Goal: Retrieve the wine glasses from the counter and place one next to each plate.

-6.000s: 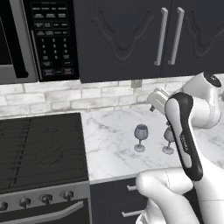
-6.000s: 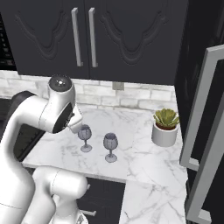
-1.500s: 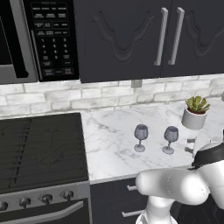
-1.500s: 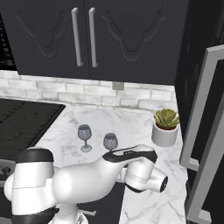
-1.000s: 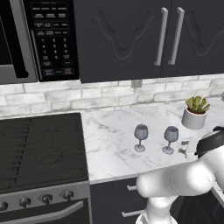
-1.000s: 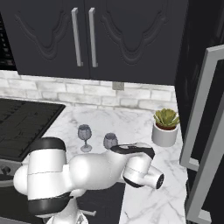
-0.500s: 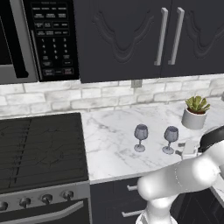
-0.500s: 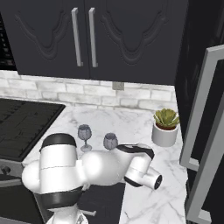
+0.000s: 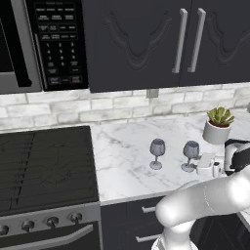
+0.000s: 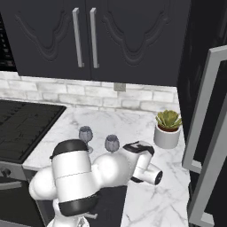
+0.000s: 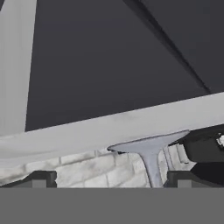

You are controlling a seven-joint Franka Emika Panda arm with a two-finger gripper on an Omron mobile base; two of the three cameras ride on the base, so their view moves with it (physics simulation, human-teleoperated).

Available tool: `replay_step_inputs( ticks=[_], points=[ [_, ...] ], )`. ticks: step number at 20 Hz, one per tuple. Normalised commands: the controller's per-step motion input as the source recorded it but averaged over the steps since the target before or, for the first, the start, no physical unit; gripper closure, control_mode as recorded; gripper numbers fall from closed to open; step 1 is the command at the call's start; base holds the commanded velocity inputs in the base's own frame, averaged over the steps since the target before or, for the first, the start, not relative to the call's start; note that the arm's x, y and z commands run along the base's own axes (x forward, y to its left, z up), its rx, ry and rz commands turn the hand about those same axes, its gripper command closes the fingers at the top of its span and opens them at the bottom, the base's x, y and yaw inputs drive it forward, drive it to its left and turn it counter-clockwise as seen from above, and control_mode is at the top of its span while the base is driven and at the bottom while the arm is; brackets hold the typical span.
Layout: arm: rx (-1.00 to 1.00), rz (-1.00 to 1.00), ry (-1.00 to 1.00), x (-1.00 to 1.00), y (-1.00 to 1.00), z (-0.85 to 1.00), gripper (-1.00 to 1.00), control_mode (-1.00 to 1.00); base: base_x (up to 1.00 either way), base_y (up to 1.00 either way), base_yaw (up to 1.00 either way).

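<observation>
- White marble with grey veins made up the counter (image 9: pixel 127 146) in the left base view. Both wine glasses (image 9: pixel 157 153) stood upright on it, near each other but apart. The nearer glass (image 9: pixel 190 155) was just beside the gripper (image 9: pixel 211 166), which lay low at counter height to its right. I could not tell from here if they touched. A small potted succulent (image 9: pixel 218 125) stood behind, near the wall, and a dark stove (image 9: pixel 44 166) was at the left.
- In the right base view the same two glasses were seen, the far glass (image 10: pixel 85 136) and the nearer one (image 10: pixel 111 143), both on the marble. The white body of the arm covered their feet. The hand was low, right beside the nearer glass. No plate was seen here.
- In the hand view, which was strongly rolled, the fingertips (image 11: pixel 41 178) stood wide apart at the bottom edge. A thin stem and round foot (image 11: pixel 148 146) of a glass were between them, nearer to one tip. The fingers were spread and held nothing yet.
- My judgement: the task was at its beginning. No glass was lifted or placed, so the first grasp, both carries and both placings beside the plates were all left to do.
</observation>
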Motion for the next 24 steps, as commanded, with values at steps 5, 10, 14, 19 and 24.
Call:
replay_step_inputs(
  ticks=[5,10,14,19,24],
  points=[
    [0.03,0.03,0.02,0.0,0.04,0.0,-1.0,-1.0,0.0,0.0,0.0],
    [0.01,0.03,0.02,0.0,0.1,0.0,-1.0,-1.0,0.0,0.0,0.0],
    [0.0,0.01,0.0,-0.18,0.15,0.02,-1.0,-1.0,0.0,0.0,0.0],
    [0.0,0.0,0.0,-0.3,0.22,0.02,-1.0,-1.0,0.0,0.0,0.0],
    [0.0,0.0,0.0,-0.1,0.19,0.03,-1.0,-1.0,0.0,0.0,0.0]
  ],
)
